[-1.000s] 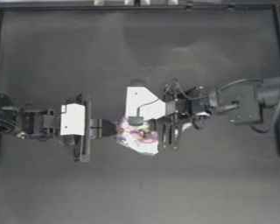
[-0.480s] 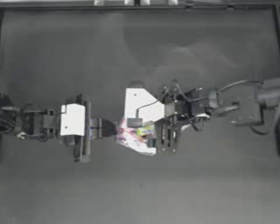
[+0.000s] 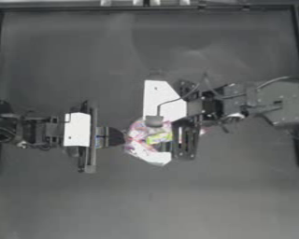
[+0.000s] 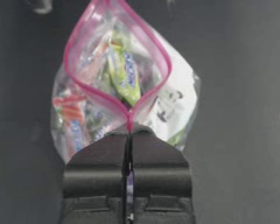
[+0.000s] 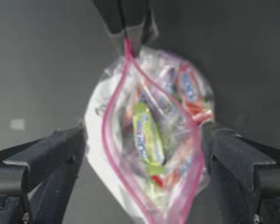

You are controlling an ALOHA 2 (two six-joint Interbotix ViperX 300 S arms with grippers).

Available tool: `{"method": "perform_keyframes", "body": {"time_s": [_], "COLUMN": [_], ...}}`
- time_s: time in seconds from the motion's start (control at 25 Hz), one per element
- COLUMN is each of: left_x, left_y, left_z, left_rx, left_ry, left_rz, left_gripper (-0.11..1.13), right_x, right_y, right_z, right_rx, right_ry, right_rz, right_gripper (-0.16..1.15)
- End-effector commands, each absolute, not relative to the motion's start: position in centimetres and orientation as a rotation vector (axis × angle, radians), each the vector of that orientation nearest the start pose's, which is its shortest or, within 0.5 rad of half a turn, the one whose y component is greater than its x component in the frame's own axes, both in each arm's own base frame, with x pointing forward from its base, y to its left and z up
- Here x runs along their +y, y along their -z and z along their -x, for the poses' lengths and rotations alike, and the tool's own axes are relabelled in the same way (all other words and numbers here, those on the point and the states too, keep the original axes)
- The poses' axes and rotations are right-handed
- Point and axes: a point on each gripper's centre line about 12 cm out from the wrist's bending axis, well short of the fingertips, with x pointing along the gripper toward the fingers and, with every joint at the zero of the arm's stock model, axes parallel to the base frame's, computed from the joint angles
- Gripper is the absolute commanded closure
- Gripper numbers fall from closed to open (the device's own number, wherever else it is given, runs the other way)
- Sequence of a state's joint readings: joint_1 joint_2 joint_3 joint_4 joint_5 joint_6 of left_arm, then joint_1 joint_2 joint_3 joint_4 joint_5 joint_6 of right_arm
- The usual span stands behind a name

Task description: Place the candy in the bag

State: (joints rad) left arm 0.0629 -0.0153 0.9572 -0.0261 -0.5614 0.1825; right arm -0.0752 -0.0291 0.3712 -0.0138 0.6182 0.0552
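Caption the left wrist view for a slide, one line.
Left gripper pinches the open bag by its pink mouth strip, with the yellow-green candy inside.

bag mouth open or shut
Open: the bag's pink strip spreads into a loop, the left gripper pinching one end; the candy shows inside.

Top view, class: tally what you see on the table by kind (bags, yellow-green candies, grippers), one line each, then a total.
Bag: 1
Yellow-green candy: 1, inside the bag's open mouth
Grippers: 2, the left gripper shut on the bag's pink strip, the right gripper open around the bag
Total: 4
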Motion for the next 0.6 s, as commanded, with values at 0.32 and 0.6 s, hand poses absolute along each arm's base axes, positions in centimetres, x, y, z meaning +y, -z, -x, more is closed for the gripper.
{"method": "perform_keyframes", "body": {"time_s": [0.32, 0.6], "left_x": [2.4, 2.3], "left_y": [-18.5, -19.7], "left_z": [-33.8, -33.8], "left_rx": [0.275, 0.242], "left_ry": [-0.056, -0.054], "left_rz": [-0.163, -0.191], "left_gripper": [0.97, 0.97], "right_x": [-2.9, -2.8], "right_y": [-28.0, -28.6], "right_z": [-37.2, -35.6], "right_rx": [0.761, 0.714], "right_ry": [0.095, 0.101], "right_rz": [-0.062, -0.073], "right_gripper": [-0.03, -0.03]}}
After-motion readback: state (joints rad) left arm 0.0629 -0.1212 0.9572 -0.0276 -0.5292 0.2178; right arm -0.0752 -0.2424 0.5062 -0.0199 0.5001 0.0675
